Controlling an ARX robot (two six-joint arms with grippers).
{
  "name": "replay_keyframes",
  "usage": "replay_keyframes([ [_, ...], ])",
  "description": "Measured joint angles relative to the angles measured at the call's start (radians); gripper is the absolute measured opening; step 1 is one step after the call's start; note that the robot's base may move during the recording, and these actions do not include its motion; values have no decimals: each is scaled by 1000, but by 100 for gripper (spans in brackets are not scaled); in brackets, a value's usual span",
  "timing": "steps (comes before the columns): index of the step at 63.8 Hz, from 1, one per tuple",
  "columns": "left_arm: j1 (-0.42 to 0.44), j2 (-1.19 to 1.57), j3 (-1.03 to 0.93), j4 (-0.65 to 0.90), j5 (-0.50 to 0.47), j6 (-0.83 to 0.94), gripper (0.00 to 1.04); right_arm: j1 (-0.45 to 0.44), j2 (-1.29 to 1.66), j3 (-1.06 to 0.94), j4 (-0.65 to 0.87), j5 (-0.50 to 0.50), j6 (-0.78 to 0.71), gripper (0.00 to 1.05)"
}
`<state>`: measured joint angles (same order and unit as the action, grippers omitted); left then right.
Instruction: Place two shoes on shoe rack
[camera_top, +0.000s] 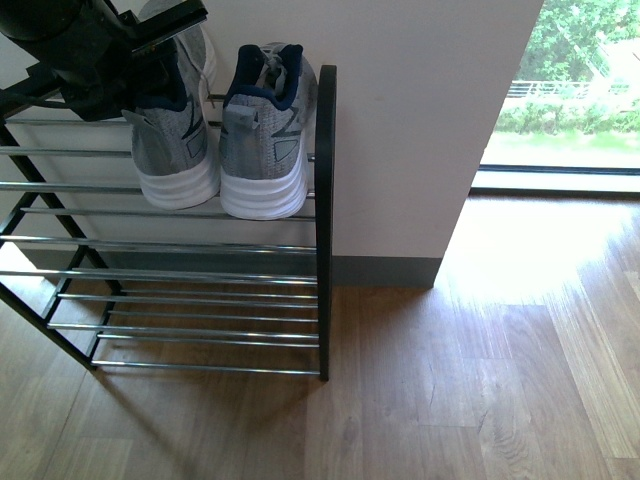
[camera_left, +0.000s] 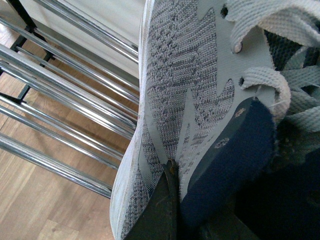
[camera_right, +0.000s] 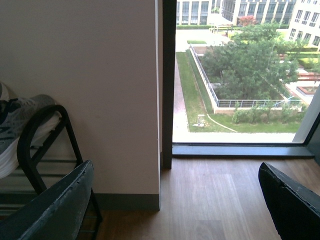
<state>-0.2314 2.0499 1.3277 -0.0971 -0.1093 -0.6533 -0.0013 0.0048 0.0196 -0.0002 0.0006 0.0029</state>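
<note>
you're nearly finishing: the left sneaker (camera_top: 175, 150) and right sneaker (camera_top: 262, 140) are sitting side by side on the top tier of the shoe rack (camera_top: 325, 200), heels facing you, long axes running toward the wall. your left gripper (camera_left: 210, 200) seems to be pinching the left sneaker's collar, not yet letting go; your right gripper (camera_right: 175, 200) is gaping wide, carrying nothing.

Left tool (camera_top: 150, 50) raised, clamped on sneaker (camera_top: 176, 150); right tool (camera_right: 175, 170) agape.

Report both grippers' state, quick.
Left gripper: closed on the collar of the grey sneaker further left in the front view.
Right gripper: open, holding nothing.
</note>
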Motion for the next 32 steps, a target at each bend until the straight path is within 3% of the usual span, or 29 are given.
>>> replay_keyframes([
  [32, -26, -101, -74, 3, 7, 55, 2, 0, 0, 0, 0, 0, 0, 96],
])
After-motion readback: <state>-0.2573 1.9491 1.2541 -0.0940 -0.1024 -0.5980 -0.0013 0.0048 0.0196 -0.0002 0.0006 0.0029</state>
